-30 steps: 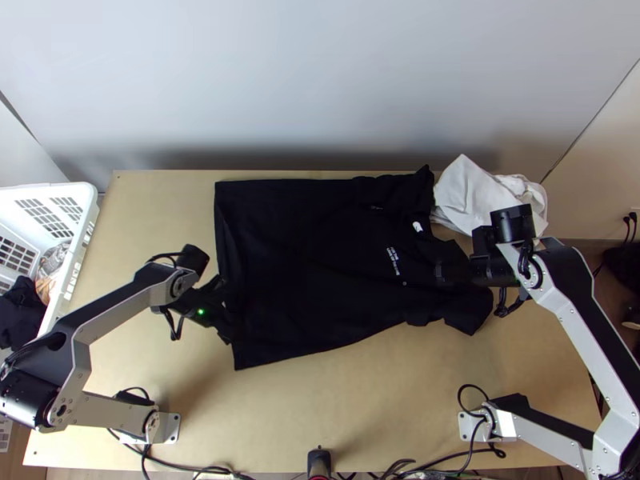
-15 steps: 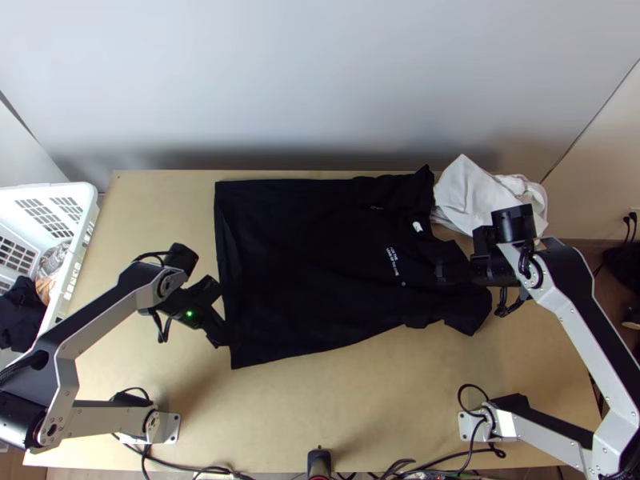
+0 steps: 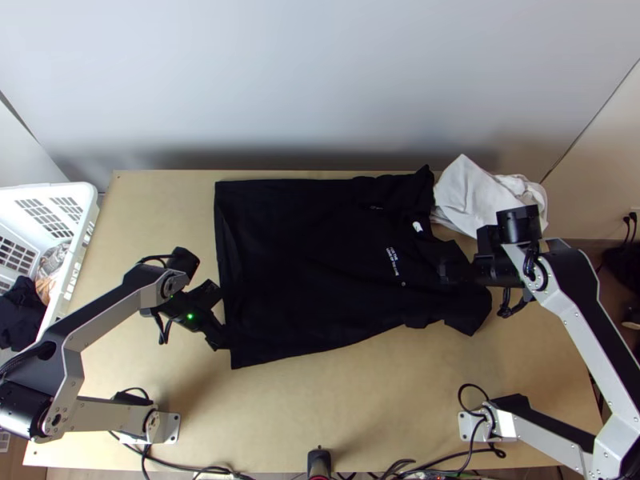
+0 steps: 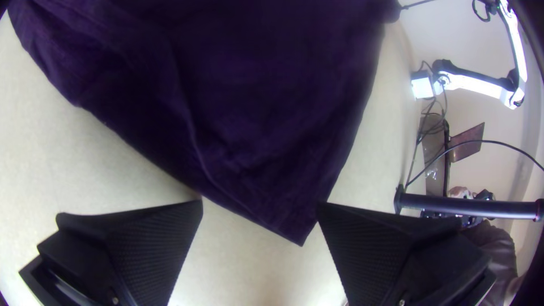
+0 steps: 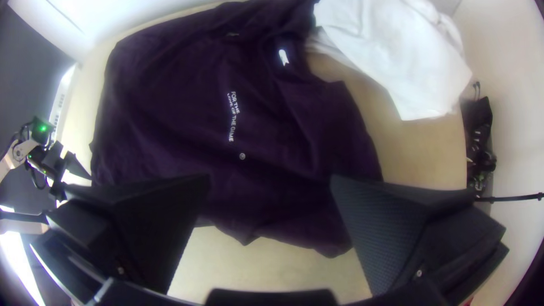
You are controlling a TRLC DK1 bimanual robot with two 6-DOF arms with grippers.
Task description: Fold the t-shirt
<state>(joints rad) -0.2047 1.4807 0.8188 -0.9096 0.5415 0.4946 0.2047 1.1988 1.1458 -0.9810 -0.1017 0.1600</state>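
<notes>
The black t-shirt [image 3: 312, 256] lies spread on the table, its hem toward the left and its collar and sleeves toward the right. My left gripper [image 3: 222, 316] is at the shirt's near left hem corner; in the left wrist view the gripper [image 4: 259, 207] stands open, the hem corner [image 4: 283, 215] between its fingers but not pinched. Over the sleeve and collar end is my right gripper [image 3: 450, 270]. In the right wrist view that gripper [image 5: 270, 181] is open above the shirt [image 5: 187, 113], holding nothing.
A white cloth [image 3: 480, 196] lies bunched at the table's back right, close to the shirt's collar. At the left edge stands a white basket [image 3: 84, 232] with clothes inside. Bare wood [image 3: 336, 400] stretches along the near side, with cables at the edge.
My left gripper has moved slightly left at the shirt's hem corner. The right arm has moved a little to the right.
</notes>
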